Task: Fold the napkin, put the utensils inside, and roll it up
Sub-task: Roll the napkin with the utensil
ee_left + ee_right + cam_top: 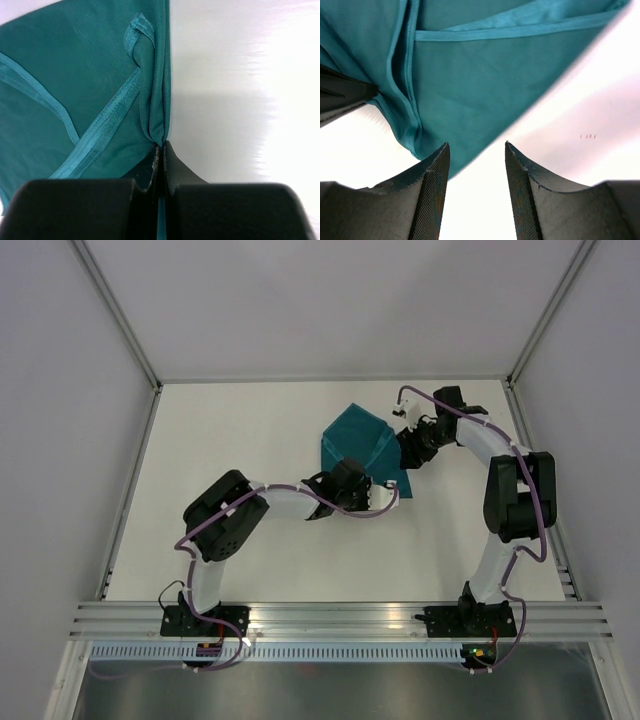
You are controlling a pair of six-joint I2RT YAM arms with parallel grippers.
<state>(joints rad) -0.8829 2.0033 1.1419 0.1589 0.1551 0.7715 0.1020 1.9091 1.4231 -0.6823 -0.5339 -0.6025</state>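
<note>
The teal napkin (360, 445) lies partly folded on the white table, between the two grippers. My left gripper (385, 495) is shut on the napkin's near edge; in the left wrist view the cloth (90, 85) bunches into the closed fingertips (161, 146). My right gripper (408, 452) is open and empty at the napkin's right edge. In the right wrist view its fingers (437, 165) stand apart, with the napkin's edge (485, 85) just ahead of them and nothing between them. The knife is out of view.
Grey walls enclose the white table (240, 430) on three sides. A metal rail (340, 618) runs along the near edge, where both arm bases are bolted. The left arm's elbow (225, 515) reaches over the table's middle left.
</note>
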